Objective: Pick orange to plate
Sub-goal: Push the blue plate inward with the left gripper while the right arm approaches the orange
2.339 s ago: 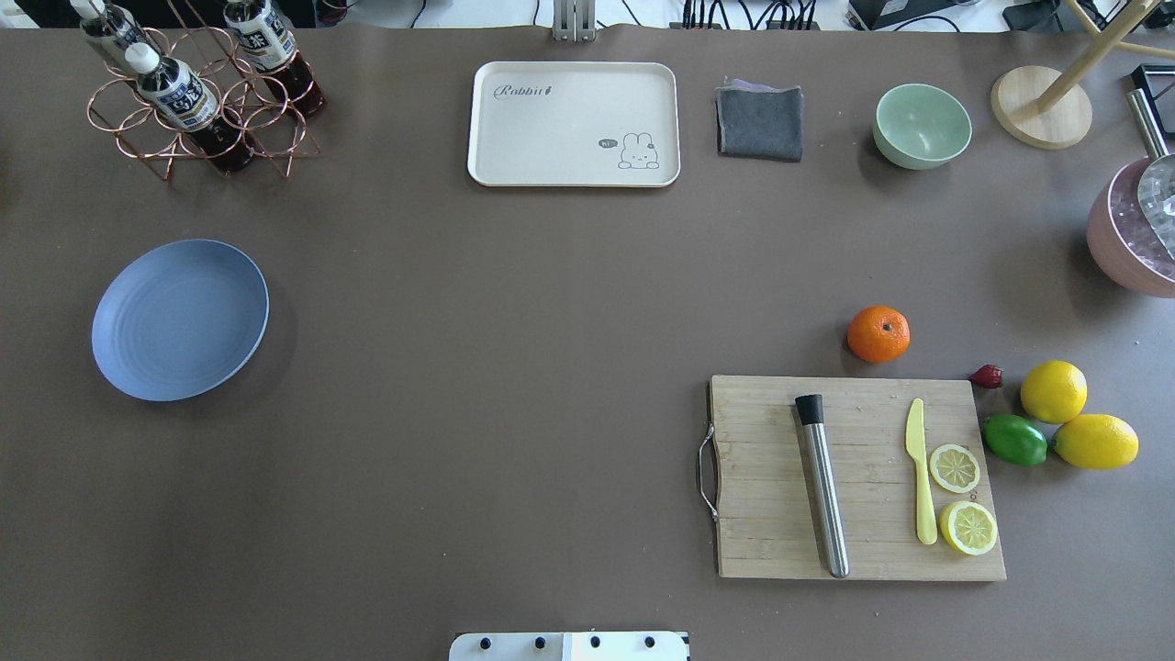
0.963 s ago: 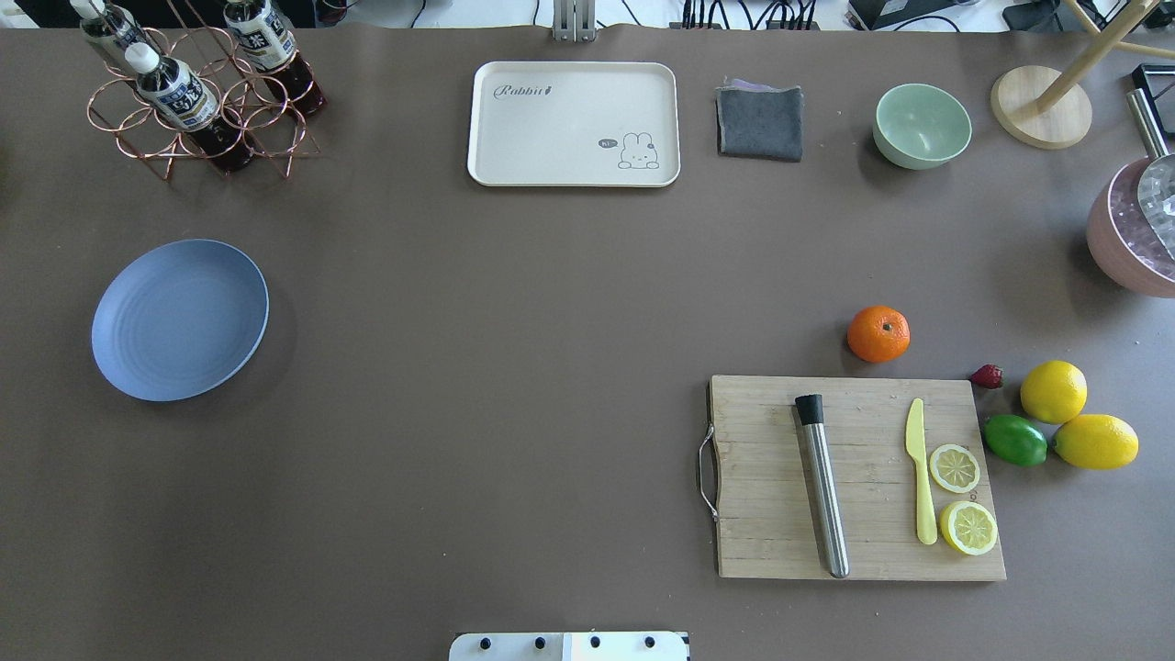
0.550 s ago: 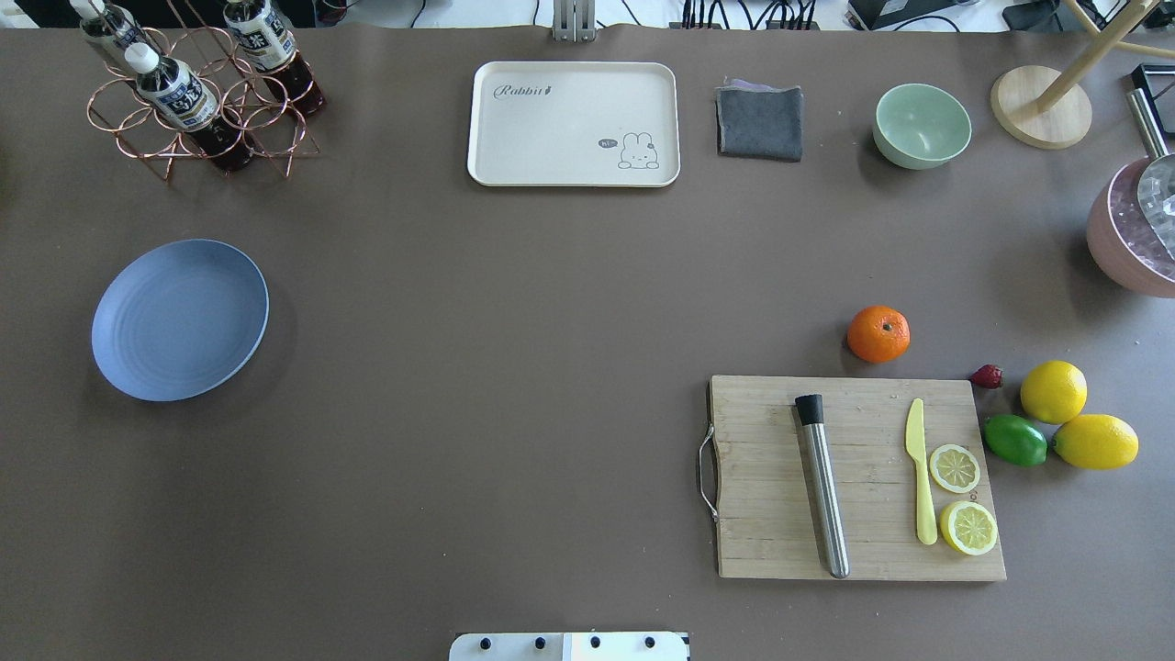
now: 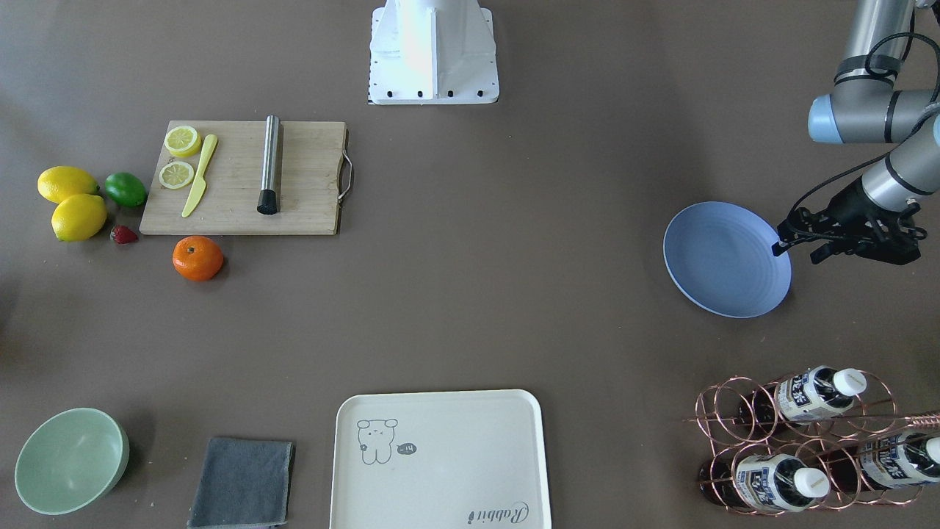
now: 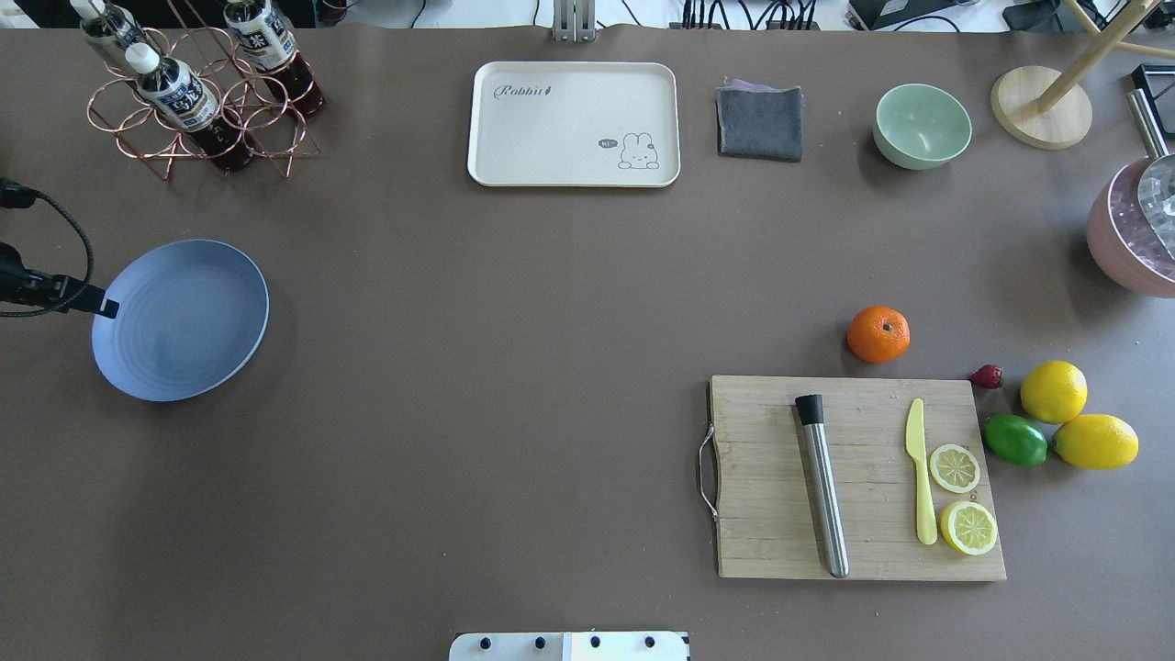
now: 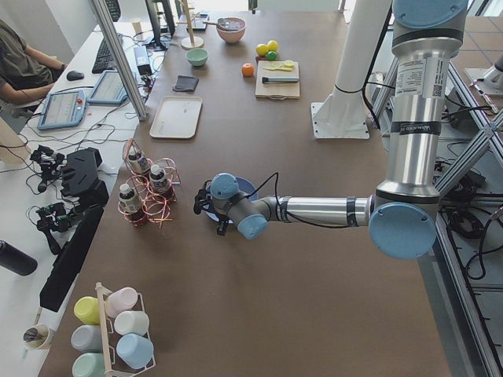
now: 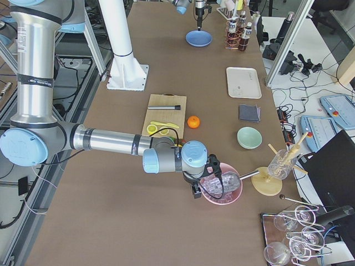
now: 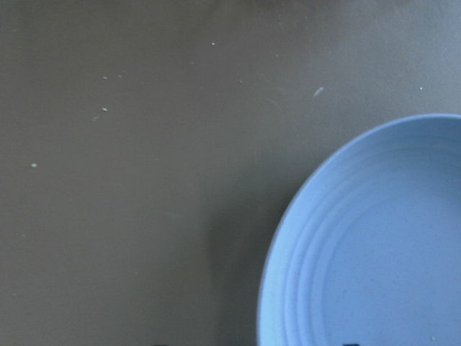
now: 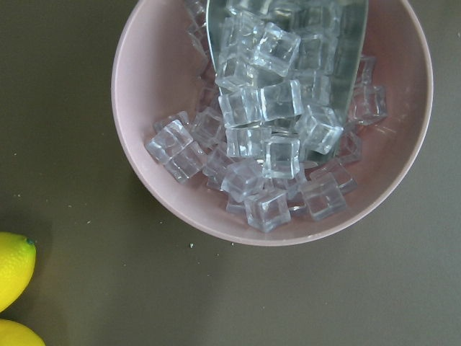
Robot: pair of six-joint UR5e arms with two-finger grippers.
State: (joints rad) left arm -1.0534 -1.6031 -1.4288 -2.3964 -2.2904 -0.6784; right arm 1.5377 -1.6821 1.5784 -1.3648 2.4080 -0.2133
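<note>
Newly arrived: left gripper at plate rim, open, exact spread and any motion untellable. For orange, right gripper (open, exact spread untellable too) needed a straight-down straddle.

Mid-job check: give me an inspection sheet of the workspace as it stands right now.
Surface: brown table cover, few specks, no spills seen.
Job's things: orange on the table beside the cutting board; plate empty.
Clutter: lemons, lime, tray, green bowl, bottle rack, ice bowl.
Grippers: left gripper by the plate's rim; right gripper over the ice bowl; both open, any opening or closing motion unclear.
Cables: black cable looped at the left wrist.
Surroundings: seated operator at a desk.
</note>
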